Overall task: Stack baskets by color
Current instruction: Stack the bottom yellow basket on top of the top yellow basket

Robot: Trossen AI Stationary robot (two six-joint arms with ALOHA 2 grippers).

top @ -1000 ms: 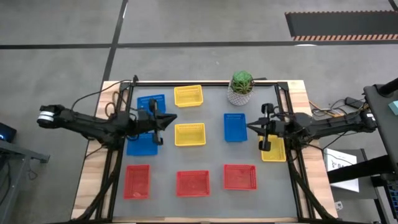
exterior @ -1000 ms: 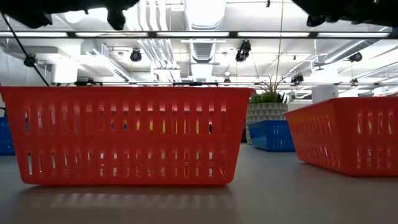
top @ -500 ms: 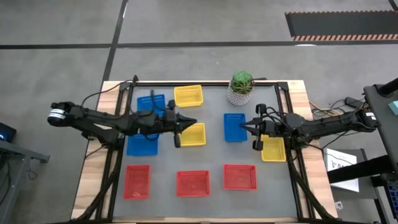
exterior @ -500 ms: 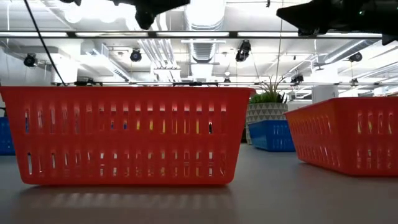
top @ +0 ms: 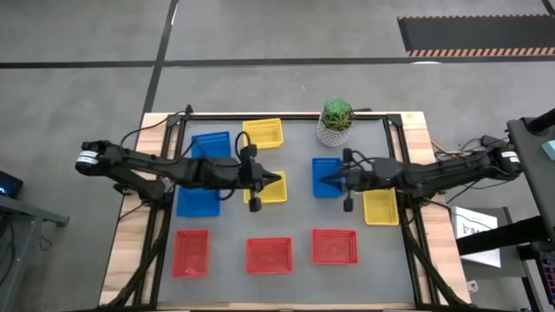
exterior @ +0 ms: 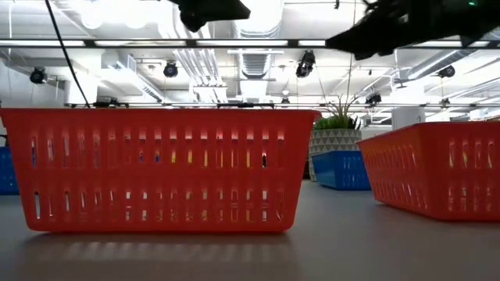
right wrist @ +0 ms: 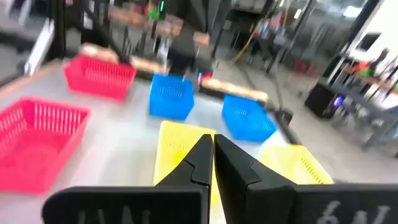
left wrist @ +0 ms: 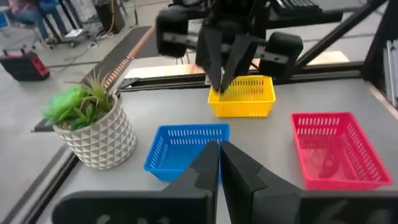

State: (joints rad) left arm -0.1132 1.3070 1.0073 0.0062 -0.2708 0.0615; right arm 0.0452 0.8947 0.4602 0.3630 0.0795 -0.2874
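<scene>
High view: nine baskets lie apart on the grey surface (top: 299, 221), none stacked. The left gripper (top: 279, 178), fingers closed and empty, hangs over the middle yellow basket (top: 270, 189). The right gripper (top: 324, 180), fingers also closed and empty, hangs over the blue basket (top: 329, 173) beside the plant (top: 336, 121).

1. Bare bench (top: 299, 221) runs between the middle row and the three red baskets (top: 269, 255).
2. The left pincer (top: 279, 178) and right pincer (top: 325, 179), both closed, face each other across a narrow gap at mid-bench.
3. The potted plant (top: 336, 121) stands tall at the far edge, just beyond the blue basket (top: 327, 176).
</scene>
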